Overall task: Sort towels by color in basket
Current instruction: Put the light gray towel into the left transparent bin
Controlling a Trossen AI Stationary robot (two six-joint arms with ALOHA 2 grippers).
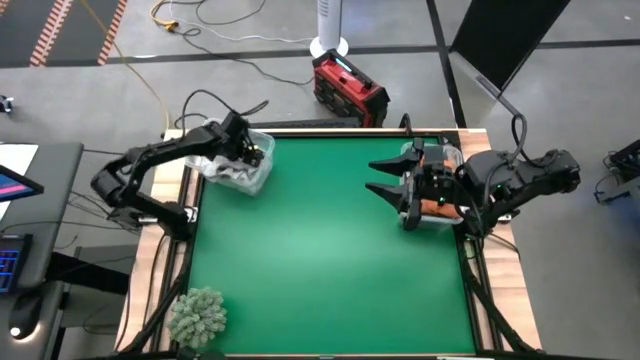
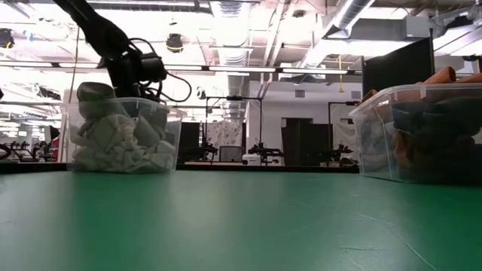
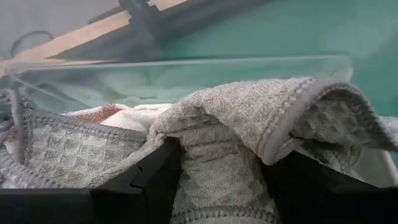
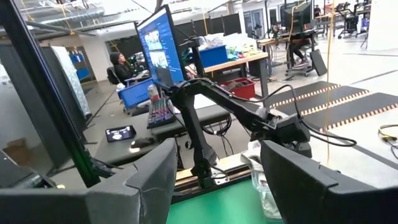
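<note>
My left gripper (image 1: 243,150) is open and reaches down into a clear basket (image 1: 258,182) at the table's far left. This basket is heaped with white and light grey towels (image 2: 120,139). In the left wrist view the gripper (image 3: 221,180) straddles a light grey towel (image 3: 249,118). My right gripper (image 1: 385,178) hangs open in the air, pointing toward the table's left, beside a second clear basket (image 2: 376,135) at the far right. That basket holds rust-orange (image 2: 444,75) and dark grey towels (image 2: 422,128). My left gripper comes from above into the heap of towels. A bunched fold of the light grey towel (image 3: 217,155) fills the gap between its spread fingers (image 3: 155,180) and lies against their inner sides. The towel rests on the other towels in the basket.
A fuzzy grey-green clump (image 1: 197,315) sits at the table's near left corner. The green mat (image 1: 330,260) lies bare between the two baskets. A red device (image 1: 348,88) and cables lie on the floor beyond the far edge.
</note>
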